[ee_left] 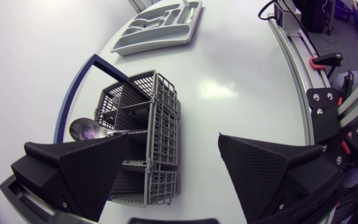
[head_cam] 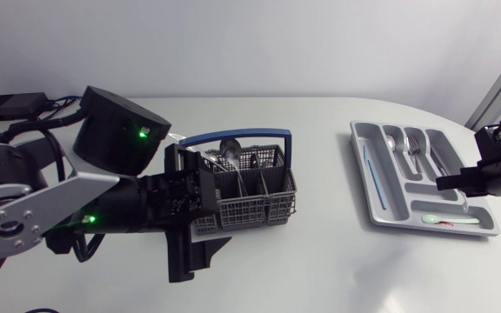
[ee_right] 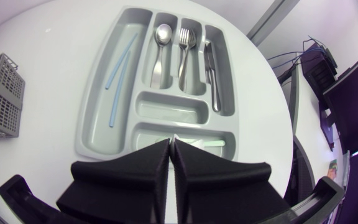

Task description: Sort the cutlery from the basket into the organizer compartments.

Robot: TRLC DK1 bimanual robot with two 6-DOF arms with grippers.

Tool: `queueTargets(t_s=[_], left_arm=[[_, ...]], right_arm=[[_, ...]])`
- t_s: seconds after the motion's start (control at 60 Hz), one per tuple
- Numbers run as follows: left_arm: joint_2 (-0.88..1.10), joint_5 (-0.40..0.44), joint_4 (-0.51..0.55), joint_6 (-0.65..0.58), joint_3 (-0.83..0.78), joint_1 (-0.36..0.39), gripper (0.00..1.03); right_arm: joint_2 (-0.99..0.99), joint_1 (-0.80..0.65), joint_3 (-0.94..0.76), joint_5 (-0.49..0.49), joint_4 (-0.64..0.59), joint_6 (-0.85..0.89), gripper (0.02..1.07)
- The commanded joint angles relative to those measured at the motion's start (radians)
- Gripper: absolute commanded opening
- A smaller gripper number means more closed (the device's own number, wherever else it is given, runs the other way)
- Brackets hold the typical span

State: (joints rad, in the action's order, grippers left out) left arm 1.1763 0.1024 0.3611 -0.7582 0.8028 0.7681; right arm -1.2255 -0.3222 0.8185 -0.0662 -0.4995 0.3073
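**Spoon (ee_left: 84, 129) waits in basket (ee_left: 166, 118) under open left gripper (ee_left: 174, 140)**

Stands bowl-up beside the blue handle (head_cam: 242, 133), below the wide-spread fingers. Probably light, stiff, slick: best pinched at the neck. Seen close from the left wrist; from the right wrist, the organizer (ee_right: 92, 106) and its filled slots under the tight-closed right gripper (ee_right: 171, 146).

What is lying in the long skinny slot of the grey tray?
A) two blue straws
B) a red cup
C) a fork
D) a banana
A: two thin light-blue straws lie together in the long side compartment of the organizer, while the fork and the spoon sit in other slots.
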Motion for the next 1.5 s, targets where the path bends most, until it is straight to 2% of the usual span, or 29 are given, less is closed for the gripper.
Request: queueTargets(t_s=[0.0, 0.317, 0.483, 0.567, 0.7, 0.85, 0.967, 1.017, 1.217, 1.317, 1.483], left_arm=[[0.017, -0.006, 0.006, 0.025, 0.01, -0.007, 0.99], [0.006, -0.006, 0.006, 0.051, 0.018, -0.043, 0.99], [0.003, -0.006, 0.007, 0.054, 0.021, -0.043, 0.99], [0.002, -0.006, 0.007, 0.056, 0.018, -0.041, 0.99], [0.002, -0.006, 0.007, 0.062, 0.018, -0.036, 0.99], [-0.003, -0.006, 0.007, 0.063, 0.018, -0.038, 0.99], [-0.007, -0.006, 0.007, 0.068, 0.013, -0.039, 0.99], [-0.009, -0.006, 0.007, 0.068, 0.012, -0.041, 0.99], [-0.007, -0.006, 0.007, 0.072, 0.016, -0.043, 0.99], [-0.007, -0.006, 0.009, 0.076, 0.016, -0.043, 0.99], [-0.024, -0.006, 0.013, 0.076, 0.016, -0.061, 0.99]], right_arm=[[-0.066, -0.034, -0.036, -0.015, 0.044, 0.032, 0.08], [-0.213, -0.069, -0.093, -0.112, 0.246, 0.053, 0.08], [-0.261, -0.055, -0.113, -0.146, 0.289, 0.049, 0.1], [-0.276, -0.032, -0.144, -0.167, 0.319, 0.046, 0.16], [-0.279, -0.006, -0.167, -0.176, 0.335, 0.039, 0.18], [-0.282, 0.014, -0.171, -0.192, 0.34, 0.035, 0.31], [-0.282, 0.023, -0.174, -0.193, 0.343, 0.035, 0.53], [-0.275, 0.023, -0.176, -0.193, 0.345, 0.035, 0.59], [-0.18, 0.023, -0.18, -0.179, 0.319, 0.049, 0.78], [-0.137, 0.023, -0.183, -0.164, 0.296, 0.052, 0.83], [-0.034, 0.035, -0.183, -0.116, 0.236, 0.052, 0.85]])
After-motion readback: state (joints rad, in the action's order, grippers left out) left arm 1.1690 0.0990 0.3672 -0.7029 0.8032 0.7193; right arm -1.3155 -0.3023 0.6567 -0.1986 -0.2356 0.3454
